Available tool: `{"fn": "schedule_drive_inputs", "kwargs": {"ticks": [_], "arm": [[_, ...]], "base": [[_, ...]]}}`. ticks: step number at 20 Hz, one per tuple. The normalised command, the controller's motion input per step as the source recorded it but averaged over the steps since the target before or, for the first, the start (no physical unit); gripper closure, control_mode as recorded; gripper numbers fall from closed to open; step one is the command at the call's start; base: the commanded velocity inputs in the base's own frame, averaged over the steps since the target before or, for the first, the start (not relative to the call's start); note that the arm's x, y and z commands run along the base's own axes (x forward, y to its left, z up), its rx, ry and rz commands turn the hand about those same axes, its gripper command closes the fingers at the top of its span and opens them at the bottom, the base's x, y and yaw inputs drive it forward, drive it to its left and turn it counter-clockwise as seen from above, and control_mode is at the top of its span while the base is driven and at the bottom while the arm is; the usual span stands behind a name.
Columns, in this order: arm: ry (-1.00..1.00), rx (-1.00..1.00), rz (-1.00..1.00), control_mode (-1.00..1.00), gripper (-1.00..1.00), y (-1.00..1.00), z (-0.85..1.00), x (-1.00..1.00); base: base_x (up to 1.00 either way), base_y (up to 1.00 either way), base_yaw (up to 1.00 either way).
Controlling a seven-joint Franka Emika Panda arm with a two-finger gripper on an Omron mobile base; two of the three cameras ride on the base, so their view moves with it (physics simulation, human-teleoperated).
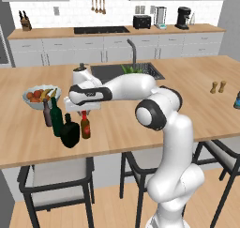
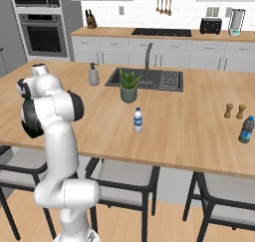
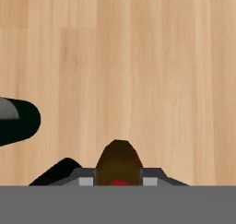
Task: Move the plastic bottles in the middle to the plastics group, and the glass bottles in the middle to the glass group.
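wooden island counter (image 1: 140,128) fills the middle of a white kitchen, with a dark sink (image 1: 123,71) set into it and cabinets along the far wall. from the left base view, the white arm reaches toward 9 o'clock and its gripper (image 1: 85,111) hangs straight over a small slim brown bottle with a red cap (image 1: 85,126). in the hand view that brown bottle (image 3: 119,163) sits between the two fingertips (image 3: 85,180), its red cap just showing; whether the pads press on it or stand slightly off it cannot be told. just at 9 o'clock of it stands a squat blackish bottle (image 1: 70,132), nearly touching. behind that, toward 11 o'clock, are a tall dark green wine bottle (image 1: 56,117) and a shorter grey-brown bottle (image 1: 47,113), close together. a bowl of fruit (image 1: 41,96) sits beyond them at 12 o'clock. in the right base view a clear plastic bottle with a blue cap (image 2: 138,120) stands mid-counter, and a blue bottle (image 2: 245,130) stands near the 3 o'clock edge.
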Motion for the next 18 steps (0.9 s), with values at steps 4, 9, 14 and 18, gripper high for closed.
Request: {"fn": "schedule_drive_inputs", "kwargs": {"ticks": [4, 9, 14, 18], "arm": [[0.0, 0.0, 0.0, -1.0, -1.0, 0.0, 0.02, -0.14], [0.0, 0.0, 0.0, -1.0, -1.0, -0.01, 0.15, -0.06], [-0.04, 0.0, 0.0, -1.0, -1.0, -0.11, 0.37, -0.01], [-0.08, 0.0, 0.0, -1.0, -1.0, -0.37, 0.34, -0.08]], "base": [[0.0, 0.0, 0.0], [0.0, 0.0, 0.0], [0.0, 0.0, 0.0], [0.0, 0.0, 0.0]]}}
